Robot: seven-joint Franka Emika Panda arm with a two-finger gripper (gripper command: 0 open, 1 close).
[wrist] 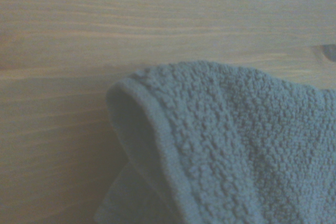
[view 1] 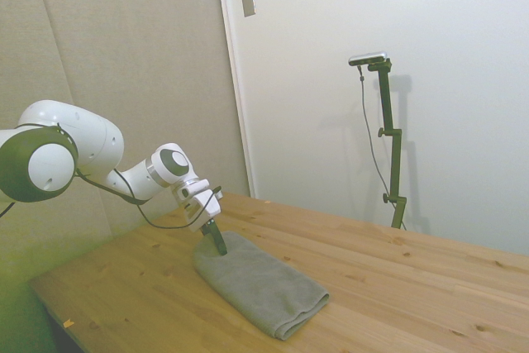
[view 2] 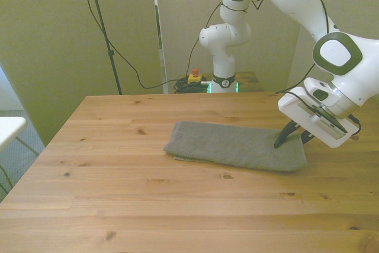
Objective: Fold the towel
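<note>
Terry loops fill the wrist view, where a hemmed corner of the grey towel point(wrist: 231, 145) curls up off the wood with a dark gap under its top layer. From the front view I see the towel point(view 2: 237, 145) lying as a long, already layered strip across the middle of the desk point(view 2: 148, 205), its length running side to side, and my claw point(view 2: 291, 136) tilted down at the end on the front view's right, its dark fingers touching or nearly touching the cloth. The side view puts the claw point(view 1: 214, 238) at the towel's point(view 1: 260, 283) end nearest the arm. The claw is spread about halfway, and it has no cloth yet. My judgement is that the step in hand is catching that end to carry it over the other. To do it well I'd slip one finger under the whole stack rather than only the curled top layer, pinch squarely at the hem, lift just enough to clear, and carry it straight along the strip so the edges line up.
</note>
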